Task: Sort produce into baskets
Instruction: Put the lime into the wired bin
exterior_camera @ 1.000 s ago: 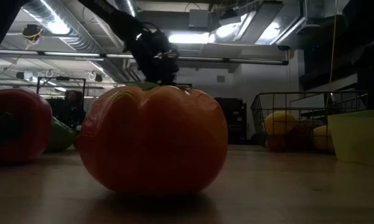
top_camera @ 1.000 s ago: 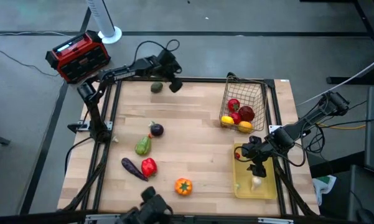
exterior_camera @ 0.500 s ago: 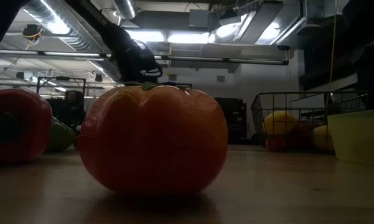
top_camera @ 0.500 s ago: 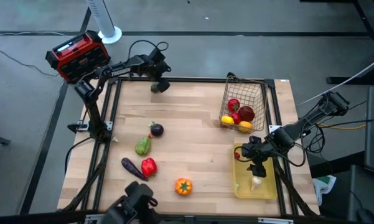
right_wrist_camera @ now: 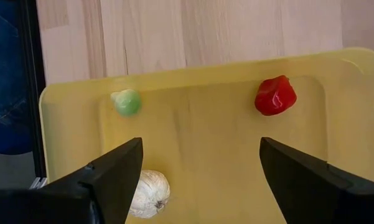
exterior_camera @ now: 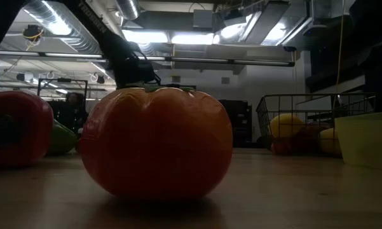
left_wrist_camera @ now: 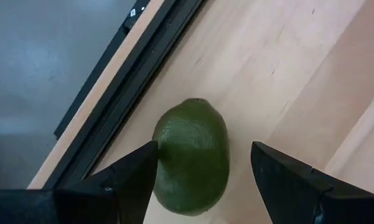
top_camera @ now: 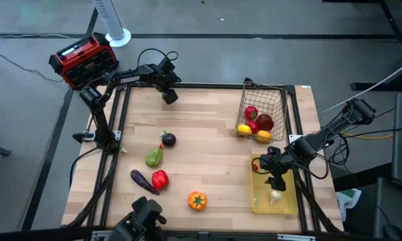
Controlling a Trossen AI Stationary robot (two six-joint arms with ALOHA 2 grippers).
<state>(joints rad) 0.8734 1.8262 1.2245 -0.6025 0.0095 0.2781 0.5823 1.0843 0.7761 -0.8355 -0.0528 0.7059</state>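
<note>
A: Where's the avocado [left_wrist_camera: 191, 155] right now?

B: On the table [top_camera: 207, 120] at its far left corner, just inside the black frame rail. In the left wrist view it lies flat between the two fingers of the left pincer [top_camera: 169, 95], which stand apart on either side without clearly touching it.

A: What has changed?

B: A second ago that pincer hung to the right of the avocado; it has swung back over it, so from above the fruit is now hidden under the hand. I'd judge a grasp is being lined up, with closing and lifting not yet done.

A: Which way does it point?

B: Its long axis runs roughly along the fingers' direction, slightly slanted toward the rail, and the fingers straddle its narrow width, which suits a pinch.

A: And the rest?

B: The right pincer [top_camera: 275, 175] hovers wide and empty over the yellow tray [right_wrist_camera: 205, 155], which holds a garlic [right_wrist_camera: 148, 193], a small green piece [right_wrist_camera: 126, 102] and a red piece [right_wrist_camera: 275, 96]. The wire basket [top_camera: 270, 99] already holds red and yellow fruit. Six items wait mid-table, including the orange tomato [top_camera: 196, 200].
</note>
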